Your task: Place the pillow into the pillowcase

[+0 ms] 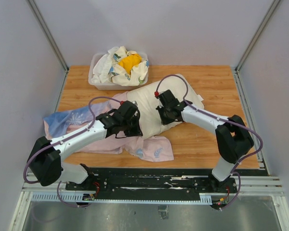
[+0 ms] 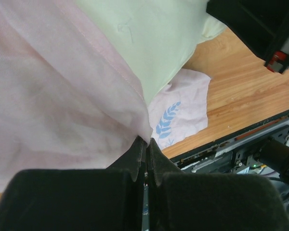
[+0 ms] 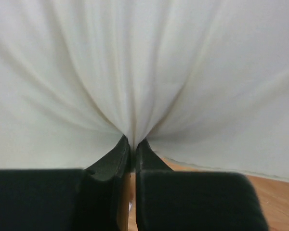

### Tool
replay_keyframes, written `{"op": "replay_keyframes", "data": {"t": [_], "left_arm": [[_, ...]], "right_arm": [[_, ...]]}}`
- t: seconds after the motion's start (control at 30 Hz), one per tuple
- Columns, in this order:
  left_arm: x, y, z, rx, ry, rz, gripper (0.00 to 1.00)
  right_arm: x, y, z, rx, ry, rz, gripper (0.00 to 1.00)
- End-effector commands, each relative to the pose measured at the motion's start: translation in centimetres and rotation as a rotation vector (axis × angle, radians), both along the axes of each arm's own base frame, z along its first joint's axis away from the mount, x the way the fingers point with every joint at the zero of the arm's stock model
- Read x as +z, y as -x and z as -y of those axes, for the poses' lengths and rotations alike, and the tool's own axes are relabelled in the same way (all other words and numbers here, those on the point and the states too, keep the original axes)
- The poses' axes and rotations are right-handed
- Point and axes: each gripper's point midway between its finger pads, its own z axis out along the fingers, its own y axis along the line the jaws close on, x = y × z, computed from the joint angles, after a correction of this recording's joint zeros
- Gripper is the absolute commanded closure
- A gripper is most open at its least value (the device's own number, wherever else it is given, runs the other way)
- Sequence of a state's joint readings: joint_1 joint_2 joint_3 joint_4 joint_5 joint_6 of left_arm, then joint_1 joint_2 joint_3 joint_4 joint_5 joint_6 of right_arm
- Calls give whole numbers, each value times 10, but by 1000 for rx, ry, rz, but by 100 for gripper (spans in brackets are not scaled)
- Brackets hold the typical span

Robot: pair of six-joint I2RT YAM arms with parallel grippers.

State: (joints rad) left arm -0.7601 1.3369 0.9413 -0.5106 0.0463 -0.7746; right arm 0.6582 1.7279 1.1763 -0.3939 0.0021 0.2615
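A: How will they handle?
B: Soft, light and floppy, I judge; the left gripper [image 2: 144,142] is pinched tight on the pink hem of the pillowcase [image 2: 53,96]; the right gripper [image 3: 132,142] is clamped on a fold of the pillow [image 3: 135,62], mid-table.
A: Room?
B: Bare table [image 1: 207,139] on the right; a cloth-filled bin [image 1: 97,83] sits at the far edge, near the pillow.

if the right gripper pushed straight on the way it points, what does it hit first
The pillow: the right gripper is shut on a pinch of its cream fabric, which fills the view ahead.
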Motion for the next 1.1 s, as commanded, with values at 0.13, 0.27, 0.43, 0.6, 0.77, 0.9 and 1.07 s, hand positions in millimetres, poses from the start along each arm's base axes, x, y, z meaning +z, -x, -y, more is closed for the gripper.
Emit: {"op": "replay_keyframes", "data": {"t": [0.13,0.27,0.43,0.6,0.77,0.9,1.07], "left_arm": [[15,-26,-3,32,-12,34,100],[24,-35,2,20,-9,48,100],[43,-47,19,-7,27,62,100],[60,-54,34,-33,77,66,100],[64,-49,44,-42,135,40,100],[61,-42,46,-45,170,16,100],[37,-31,39,-22,169,-30,100]], "right_arm": [[80,42,-3,44,-115,32,99],[116,49,-15,87,-165,74,99],[124,57,-29,122,-161,90,99],[102,65,-41,123,-167,62,99],[81,65,-52,106,-192,33,99],[70,64,-60,102,-200,10,99],[78,60,-73,102,-248,11,99]]}}
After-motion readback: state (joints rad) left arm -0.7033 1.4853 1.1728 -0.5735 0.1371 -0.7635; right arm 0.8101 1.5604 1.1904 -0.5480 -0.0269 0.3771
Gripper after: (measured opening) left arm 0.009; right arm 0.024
